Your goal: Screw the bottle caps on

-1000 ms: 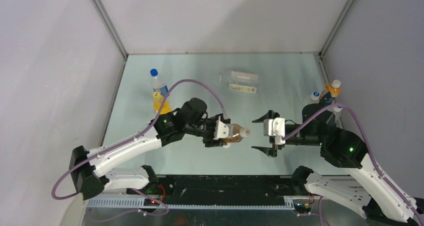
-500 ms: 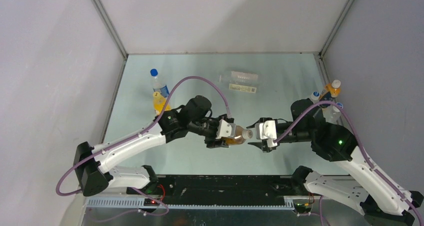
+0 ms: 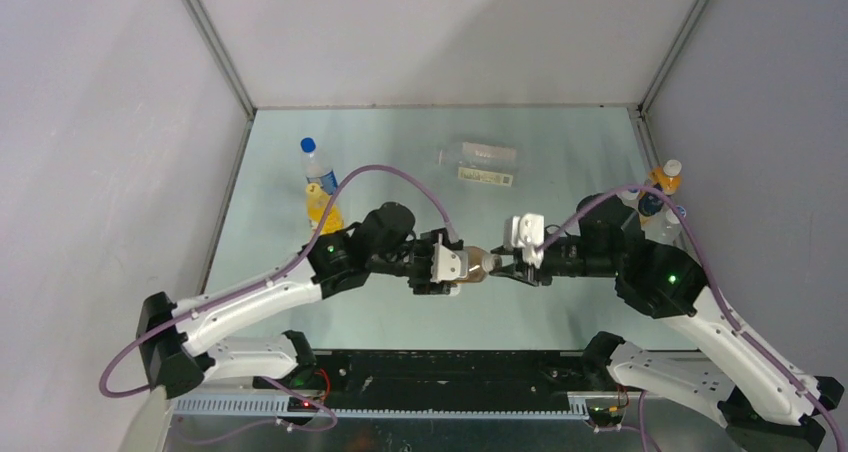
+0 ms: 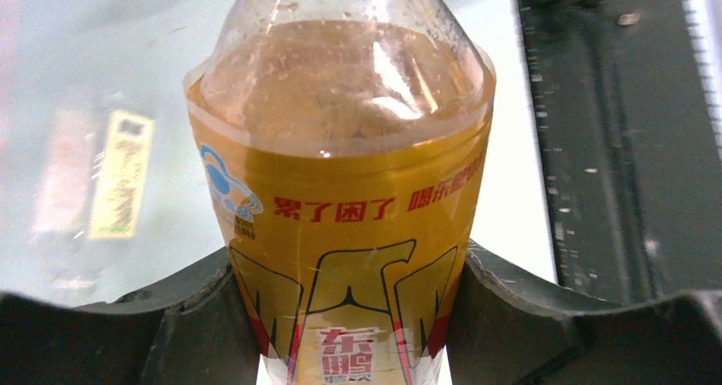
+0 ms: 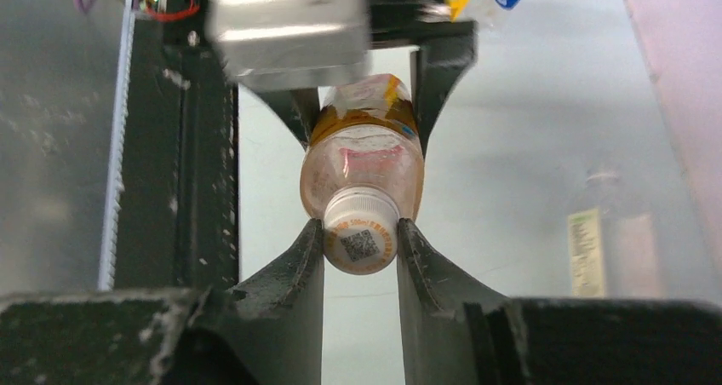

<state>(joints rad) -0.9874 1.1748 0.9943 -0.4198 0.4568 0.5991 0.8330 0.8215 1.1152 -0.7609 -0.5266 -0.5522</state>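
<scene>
One glossy plastic bottle [image 5: 362, 159]: left tool [image 4: 351, 270] clamps its body, right tool [image 5: 360, 228] its ribbed white cap [image 5: 362, 242].

robot lab cell: grey panel walls [image 3: 440, 32], metal frame posts [image 3: 212, 44], pale tabletop [image 3: 400, 152].

Soft, even light; wrist-view backgrounds blur, and the table [image 3: 560, 142] perhaps carries faint glare.

Brown-drink bottle [image 4: 340, 87]: on its yellow label [image 4: 340, 257] we read red Chinese chars "累了困了", then "喝东鹏", cut off at the edge; lower down "东鹏" again. White cap [image 5: 375, 210] has a QR code [image 5: 358, 245], its tiny print unreadable. Pale label behind [image 4: 119, 176]: too blurred.
</scene>
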